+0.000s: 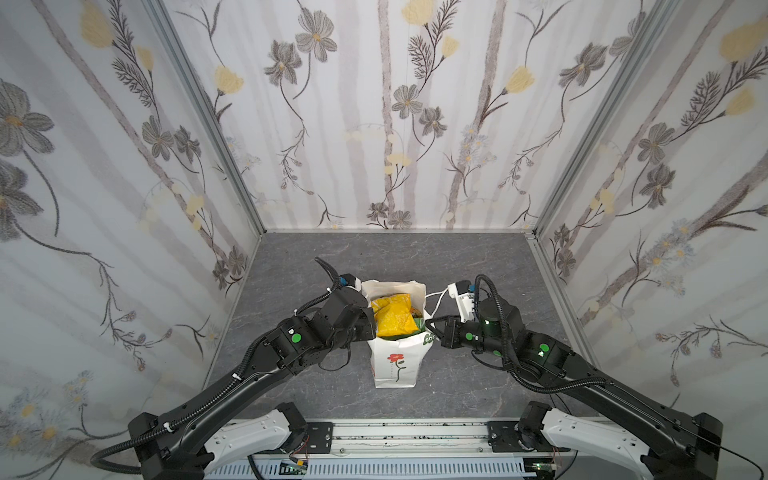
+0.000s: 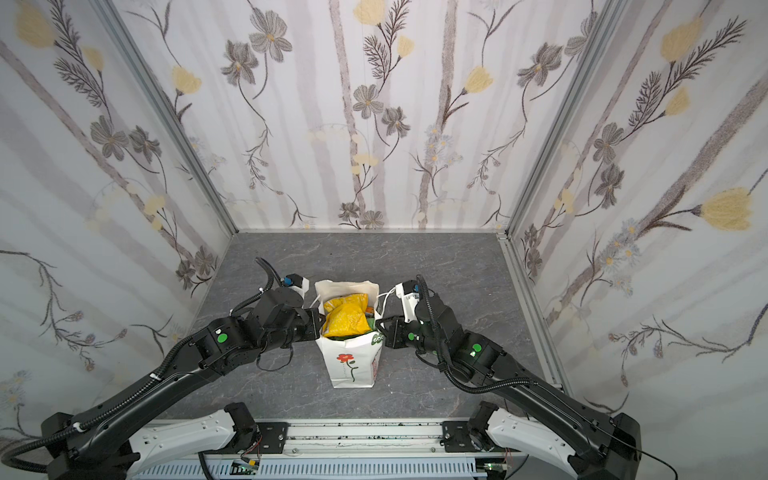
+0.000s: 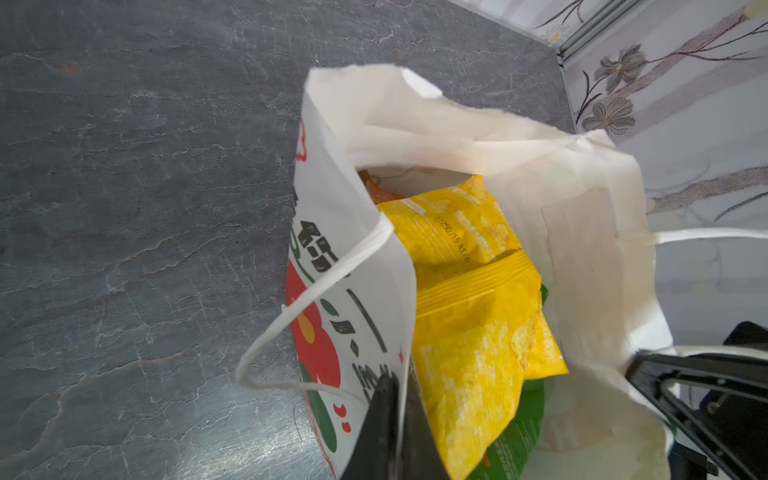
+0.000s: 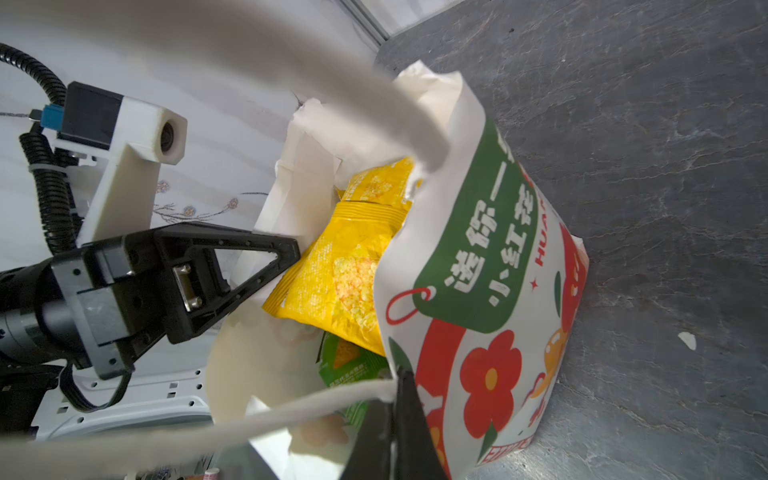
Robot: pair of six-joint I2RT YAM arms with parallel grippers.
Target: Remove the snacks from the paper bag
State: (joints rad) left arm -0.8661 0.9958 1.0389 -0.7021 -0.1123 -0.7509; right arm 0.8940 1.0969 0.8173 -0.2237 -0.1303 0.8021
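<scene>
The paper bag [image 1: 395,365] [image 2: 351,365] stands upright at mid-table, white with a red flower, its mouth spread wide. A yellow snack [image 1: 392,318] [image 3: 469,316] [image 4: 340,274] lies on top inside. A green snack [image 3: 519,436] [image 4: 349,361] sits under it, and an orange one [image 3: 374,189] peeks out behind. My left gripper [image 3: 397,380] [image 1: 370,320] is shut on the bag's left rim, with the paper wall between its fingers. My right gripper [image 4: 395,376] [image 1: 430,324] is shut on the right rim beside a cord handle [image 4: 311,411].
The grey stone-look table [image 1: 457,257] is boxed in by flowered walls at the back and on both sides. A metal rail [image 1: 407,436] runs along the front edge. One cord handle [image 3: 291,316] hangs loose outside the bag. A small white scrap [image 4: 688,340] lies on the table.
</scene>
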